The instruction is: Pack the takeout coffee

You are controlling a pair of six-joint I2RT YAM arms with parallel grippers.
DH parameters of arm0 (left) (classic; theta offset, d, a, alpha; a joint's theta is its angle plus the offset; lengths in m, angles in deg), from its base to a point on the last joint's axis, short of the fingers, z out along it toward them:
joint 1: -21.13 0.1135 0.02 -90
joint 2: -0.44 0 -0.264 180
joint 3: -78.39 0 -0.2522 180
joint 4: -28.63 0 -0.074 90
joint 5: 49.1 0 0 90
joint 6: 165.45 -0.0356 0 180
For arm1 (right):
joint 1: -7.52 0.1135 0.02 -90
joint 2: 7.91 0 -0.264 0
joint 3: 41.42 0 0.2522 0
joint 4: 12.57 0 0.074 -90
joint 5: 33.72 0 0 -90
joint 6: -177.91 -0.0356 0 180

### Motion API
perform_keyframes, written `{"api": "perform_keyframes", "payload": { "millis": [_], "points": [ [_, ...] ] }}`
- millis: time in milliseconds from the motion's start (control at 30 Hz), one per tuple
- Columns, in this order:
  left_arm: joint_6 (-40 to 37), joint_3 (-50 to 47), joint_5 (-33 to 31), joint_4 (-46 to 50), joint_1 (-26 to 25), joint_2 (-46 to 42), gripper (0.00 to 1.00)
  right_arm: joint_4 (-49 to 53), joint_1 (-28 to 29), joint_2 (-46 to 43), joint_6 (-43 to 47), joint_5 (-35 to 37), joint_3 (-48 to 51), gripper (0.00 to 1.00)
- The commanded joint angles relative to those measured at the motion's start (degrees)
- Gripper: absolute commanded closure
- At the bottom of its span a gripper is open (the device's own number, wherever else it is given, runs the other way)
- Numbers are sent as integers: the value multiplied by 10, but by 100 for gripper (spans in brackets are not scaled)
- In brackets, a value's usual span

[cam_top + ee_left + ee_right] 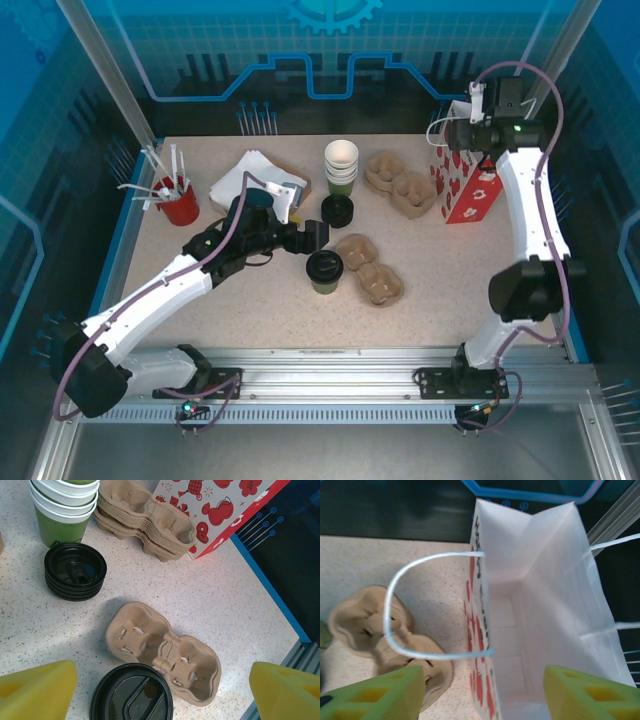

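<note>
Speckled beige tabletop, set inside a blue-lit enclosure with aluminium rails along the near edge.

Takeout coffee stood upright on the table near the middle, black lid on, green side just showing below it. It sat just beside the left end of a single cardboard cup carrier.

Left gripper hung over the coffee with its jaws spread wide. In the wrist view the yellow fingertips sat far apart at the bottom corners, with the lid low between them. Nothing was held.

Behind the coffee lay a loose stack of black lids, and behind that a stack of lidless cups. To their right was a stack of carriers.

Gift bag, white with red print, stood upright at the far right, its mouth open and its inside white and bare as far as could be seen.

Right gripper was poised above the bag, jaws apart and gripping nothing. One green-yellow finger was on the carrier side of the printed wall, the other over the bag's interior. A white cord handle looped out toward the carriers.

Far left were a red cup of white stirrers and a pile of white napkins.
</note>
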Motion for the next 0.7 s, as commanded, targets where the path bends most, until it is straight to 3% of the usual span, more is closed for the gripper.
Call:
{"api": "perform_keyframes", "payload": {
  "millis": [0,433,667],
  "points": [
    [-14,23,11,-6,-4,7,9,39,-17,43,6,-23,-51,42],
    [-17,17,3,8,-5,7,9,60,-42,178,5,-85,-176,61],
    [-20,18,2,13,-5,11,9,79,-45,212,18,-103,-223,82]
  ]
}}
